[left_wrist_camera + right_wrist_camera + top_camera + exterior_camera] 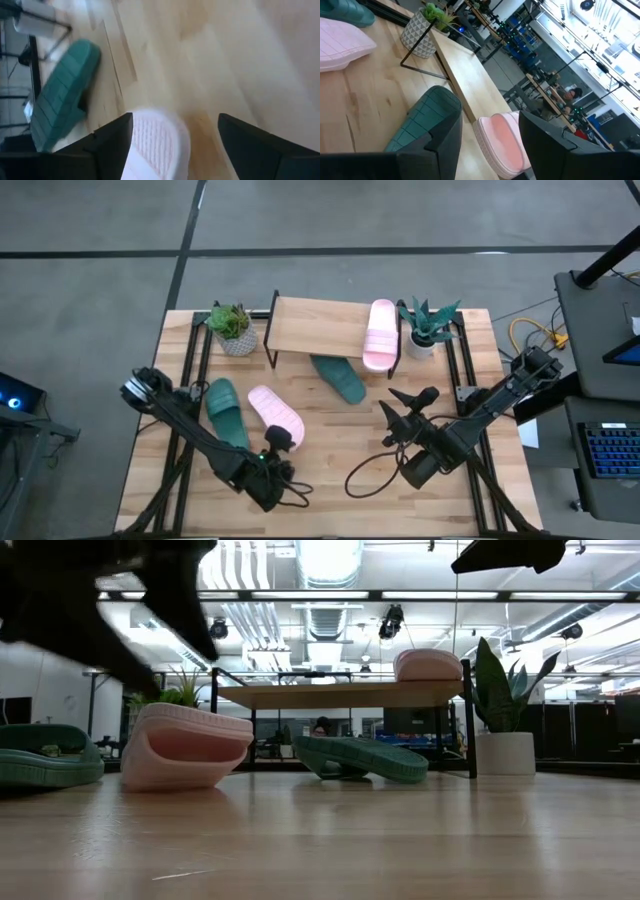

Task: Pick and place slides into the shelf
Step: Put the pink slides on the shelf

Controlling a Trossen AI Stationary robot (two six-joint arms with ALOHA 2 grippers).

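I have the left gripper (278,438) low over the slatted table (330,480), at the near end of a pink slide (275,414) that lies flat on the wood. In the left wrist view its two fingers (107,145) stand apart with the pale ribbed end of that slide (157,145) between them, and I see no finger pressing on it. Just beside it, on the left, lies a dark green slide (226,412), also flat on the table.

The second pink slide (380,332) sits on top of the shelf (320,325), at its right end, with its near end hanging slightly over the plank's front edge. The second green slide (338,377) lies on the table and reaches under the shelf's front edge, angled, just below that pink one.

My right gripper (405,412) hangs above the table, right of centre, pointing toward the shelf, its fingers (442,145) partly open with nothing between them.

A small leafy plant in a patterned pot (233,330) stands at the shelf's left end and a spiky plant in a white pot (427,327) at its right end.
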